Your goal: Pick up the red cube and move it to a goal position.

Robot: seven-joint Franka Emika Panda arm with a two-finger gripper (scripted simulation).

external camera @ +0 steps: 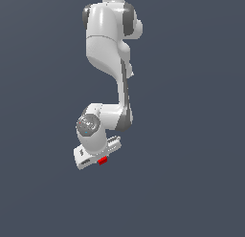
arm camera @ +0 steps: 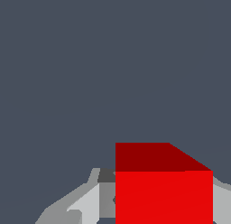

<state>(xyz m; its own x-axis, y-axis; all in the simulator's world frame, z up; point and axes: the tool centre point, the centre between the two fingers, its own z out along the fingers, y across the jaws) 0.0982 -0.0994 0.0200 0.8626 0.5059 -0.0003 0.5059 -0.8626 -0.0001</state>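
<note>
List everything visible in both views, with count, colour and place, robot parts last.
cube: one, bright red, at the tip of the claw in the exterior view; large and close between the fingers in the wrist view.
floor: one, plain dark blue-grey, fills the background of both views.
arm: one, white with dark grey joints, comes down from the top of the exterior view.
claw: one, white, at the arm's lower end, shut on the cube.
fingers: grey-white, seen on either side of the cube in the wrist view.
</note>
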